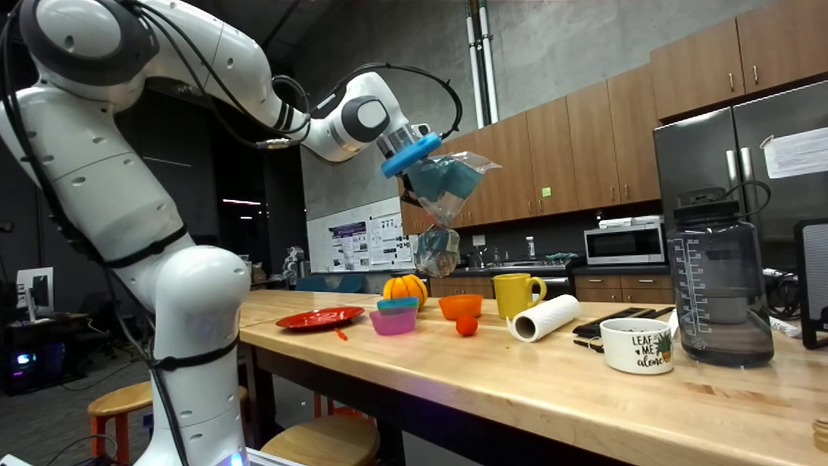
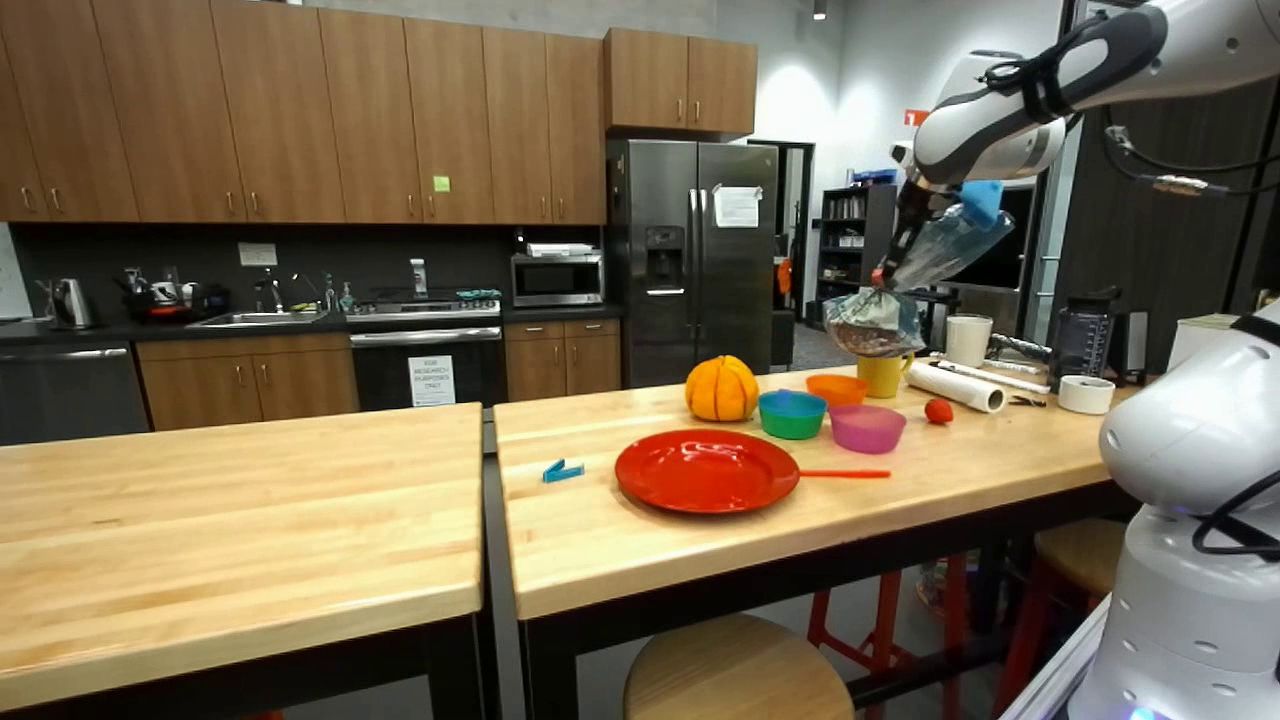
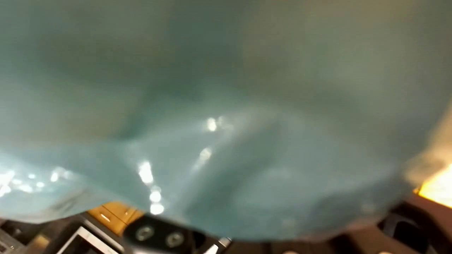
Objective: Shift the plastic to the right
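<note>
While higher than three bowls (image 2: 868,430) and one plate (image 2: 707,472), one tool (image 2: 881,277) tight on one plastic bag (image 2: 874,322).

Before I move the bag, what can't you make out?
- Inside of the plastic bag: obscured by its crinkles, both exterior views.
- Fingertips of the gripper: wrist view, hidden behind the bag.
- Writing on fridge paper: too small, both exterior views.
- Arm base: cut off by bottom edge, both exterior views.

Glossy plastic bag (image 1: 449,188), smooth wooden table (image 1: 517,375)
</note>
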Tool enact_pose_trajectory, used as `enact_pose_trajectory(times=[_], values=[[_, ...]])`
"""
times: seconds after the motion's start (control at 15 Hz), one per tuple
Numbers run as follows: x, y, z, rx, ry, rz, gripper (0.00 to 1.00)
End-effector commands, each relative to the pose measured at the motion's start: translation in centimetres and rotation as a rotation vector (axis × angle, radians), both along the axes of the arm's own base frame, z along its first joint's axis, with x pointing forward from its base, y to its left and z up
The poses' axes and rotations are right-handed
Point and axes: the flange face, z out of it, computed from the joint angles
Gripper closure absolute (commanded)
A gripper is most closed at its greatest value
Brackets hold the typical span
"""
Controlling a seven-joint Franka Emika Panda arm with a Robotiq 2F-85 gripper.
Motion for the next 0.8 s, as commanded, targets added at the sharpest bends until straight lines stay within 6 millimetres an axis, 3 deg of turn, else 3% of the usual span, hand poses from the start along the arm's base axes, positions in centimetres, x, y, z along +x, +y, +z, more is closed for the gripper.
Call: enact_pose_trajectory(times=[0.0,0.33,0.73], values=[[-3.3,-3.1,1.0,0.036,0.010,-0.204,1.00],[-6.6,-7.9,0.5,0.123,0.029,-0.489,1.00],[-9.8,-12.3,-0.3,0.163,0.044,-0.825,1.00]])
